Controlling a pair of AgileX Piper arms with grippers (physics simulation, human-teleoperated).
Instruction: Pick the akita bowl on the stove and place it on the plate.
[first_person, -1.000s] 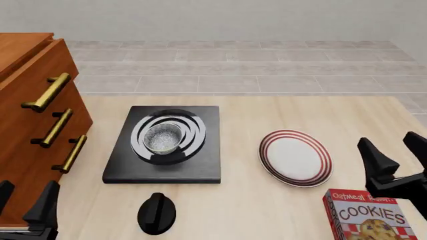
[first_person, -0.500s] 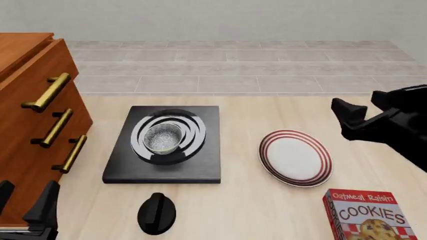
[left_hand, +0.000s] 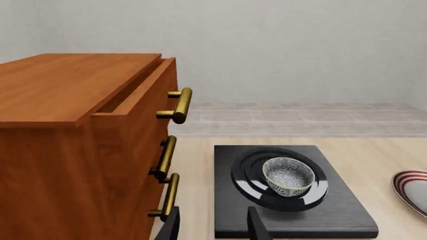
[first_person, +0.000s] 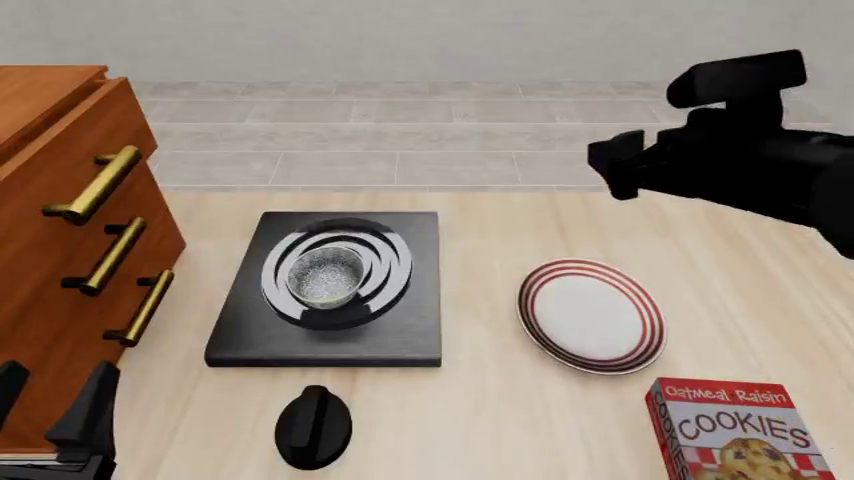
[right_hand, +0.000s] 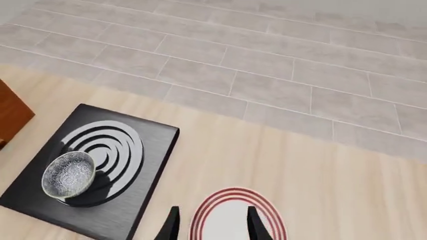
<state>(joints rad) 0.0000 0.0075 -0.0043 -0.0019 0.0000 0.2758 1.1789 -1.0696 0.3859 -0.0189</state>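
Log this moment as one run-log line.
akita bowl: on stove | plate: bare | right gripper: open, raised above plate | left gripper: open, idle

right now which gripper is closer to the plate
Right. The right gripper hangs above the plate, which shows between its open fingers. The left gripper sits low at the table's near left corner, nearer the camera than the stove.

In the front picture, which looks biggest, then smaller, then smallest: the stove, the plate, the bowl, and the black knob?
1. stove
2. plate
3 and 4. akita bowl and black knob: they look about alike, and the knob sits nearer the camera, so I won't rank them.
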